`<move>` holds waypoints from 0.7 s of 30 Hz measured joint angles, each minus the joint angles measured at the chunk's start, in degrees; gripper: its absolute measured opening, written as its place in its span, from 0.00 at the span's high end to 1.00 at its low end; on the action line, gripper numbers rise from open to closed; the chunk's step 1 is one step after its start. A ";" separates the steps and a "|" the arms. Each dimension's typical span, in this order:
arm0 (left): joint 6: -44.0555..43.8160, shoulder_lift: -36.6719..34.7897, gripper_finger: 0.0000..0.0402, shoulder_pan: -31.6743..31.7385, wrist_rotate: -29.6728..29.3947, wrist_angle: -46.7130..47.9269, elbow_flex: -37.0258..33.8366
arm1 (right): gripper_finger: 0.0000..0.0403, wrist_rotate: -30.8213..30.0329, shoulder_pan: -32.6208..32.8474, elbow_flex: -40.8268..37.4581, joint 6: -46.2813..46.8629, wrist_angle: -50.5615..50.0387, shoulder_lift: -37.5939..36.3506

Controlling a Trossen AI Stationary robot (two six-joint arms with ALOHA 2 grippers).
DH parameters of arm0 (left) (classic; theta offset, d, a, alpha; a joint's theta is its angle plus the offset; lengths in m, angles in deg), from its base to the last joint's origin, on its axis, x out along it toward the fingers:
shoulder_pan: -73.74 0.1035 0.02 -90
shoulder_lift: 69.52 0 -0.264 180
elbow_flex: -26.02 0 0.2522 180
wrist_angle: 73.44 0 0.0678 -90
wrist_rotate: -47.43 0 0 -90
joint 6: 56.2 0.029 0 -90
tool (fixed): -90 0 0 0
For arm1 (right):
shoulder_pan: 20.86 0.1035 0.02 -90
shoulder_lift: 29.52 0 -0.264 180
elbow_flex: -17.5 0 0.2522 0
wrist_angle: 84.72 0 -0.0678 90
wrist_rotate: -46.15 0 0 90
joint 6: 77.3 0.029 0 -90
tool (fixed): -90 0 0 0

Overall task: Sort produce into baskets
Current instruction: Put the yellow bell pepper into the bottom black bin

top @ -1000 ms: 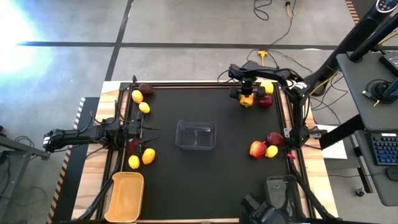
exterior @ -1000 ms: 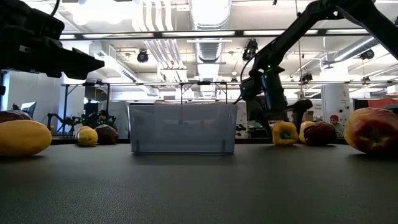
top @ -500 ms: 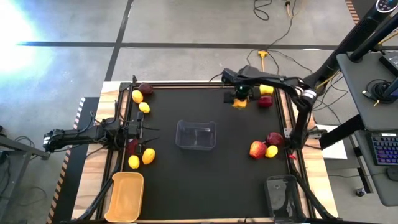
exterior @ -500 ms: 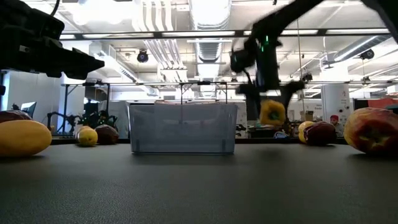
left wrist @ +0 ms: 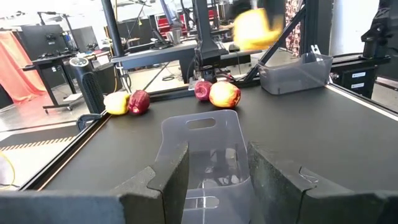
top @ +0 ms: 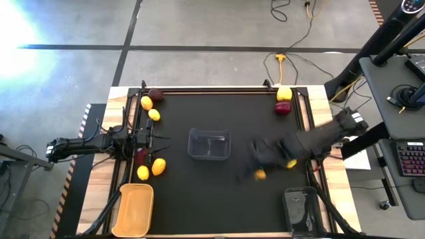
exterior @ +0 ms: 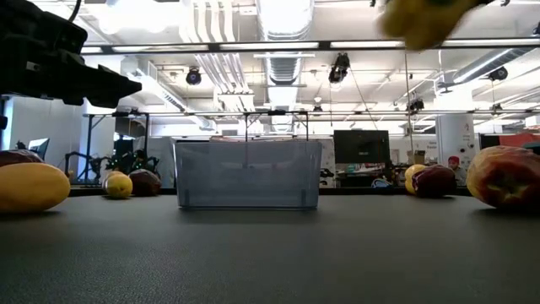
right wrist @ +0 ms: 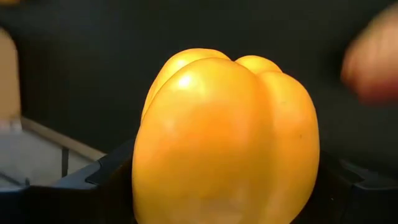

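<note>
My right gripper (top: 259, 166) is above the table's near-right part, shut on a lumpy yellow bell pepper (right wrist: 227, 137). The pepper shows blurred in the high view (top: 260, 174), high up in the low view (exterior: 418, 21) and in the left wrist view (left wrist: 252, 28). My left gripper (top: 156, 139) waits at the table's left side, open and empty, pointing at the clear bin (top: 209, 144). The yellow-orange bin (top: 135, 209) stands near left, the dark grey bin (top: 302, 207) near right. Other produce lies on the mat. My right gripper pinches the bell pepper between its two fingers (right wrist: 106, 177), one on each side of the pepper's lower body (right wrist: 155, 186). The pepper is lifted clear of the table, well above the mat.
Two lemons (top: 150, 108) and a dark-red fruit (top: 156, 95) lie far left. Two yellow fruits (top: 151, 169) and a red one lie beside my left gripper. A yellow fruit (top: 284, 94) and a red one (top: 283, 107) lie far right, and more lie under my right arm.
My right gripper has lifted the yellow bell pepper off the mat at the far right and swept fast toward the table's near edge, rising. The pepper has gone from resting on the mat to hanging high above it.
</note>
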State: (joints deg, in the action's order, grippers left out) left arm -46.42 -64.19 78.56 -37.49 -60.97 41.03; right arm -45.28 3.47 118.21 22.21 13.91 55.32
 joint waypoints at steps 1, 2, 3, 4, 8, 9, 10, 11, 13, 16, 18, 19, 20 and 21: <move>0.00 0.00 0.64 0.00 0.00 0.00 0.00 | 0.23 0.06 3.26 0.00 3.25 0.01 0.30; 0.00 0.01 0.64 0.00 0.00 -0.01 0.00 | 0.23 0.42 5.94 -0.02 6.38 0.00 0.49; 0.00 0.01 0.64 0.00 0.00 -0.01 -0.01 | 0.23 0.95 8.42 -0.02 9.25 0.00 0.58; 0.00 0.01 0.64 0.00 0.00 -0.01 0.01 | 0.22 1.62 10.68 -0.02 11.55 0.02 0.73; 0.00 0.00 0.64 0.00 0.00 -0.01 0.00 | 0.21 2.95 18.71 -0.02 19.23 -1.94 0.81; 0.00 -0.01 0.64 0.00 0.00 -0.01 0.00 | 0.21 3.22 20.56 -0.02 20.99 -3.90 0.81; 0.00 0.01 0.64 0.00 0.00 0.01 0.00 | 0.21 3.81 22.27 -0.02 22.53 -5.98 0.81; 0.00 0.00 0.64 0.00 0.00 -0.01 0.01 | 0.21 4.62 23.88 -0.05 24.19 -7.99 0.81; 0.00 0.00 0.64 0.00 0.00 0.01 -0.01 | 0.22 5.64 26.63 -0.31 27.37 -11.21 0.81; 0.00 0.01 0.64 0.00 0.00 -0.01 0.00 | 0.21 6.48 28.64 -1.26 29.51 -12.59 0.83; 0.00 -0.01 0.64 0.00 0.00 -0.01 -0.01 | 0.20 6.79 29.39 -2.46 29.56 -12.31 0.83; 0.00 0.01 0.64 0.00 0.00 0.00 0.00 | 0.20 7.52 29.55 -3.42 29.59 -12.17 0.83; 0.00 0.01 0.64 0.00 0.00 -0.01 0.01 | 0.20 8.49 29.59 -4.66 29.57 -12.06 0.83; 0.00 0.00 0.64 0.00 0.00 0.00 0.00 | 0.20 9.52 29.59 -6.10 29.57 -11.76 0.83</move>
State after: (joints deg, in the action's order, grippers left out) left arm -46.42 -64.18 78.56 -37.49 -60.98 41.03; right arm -35.76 33.05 112.11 51.78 2.15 56.15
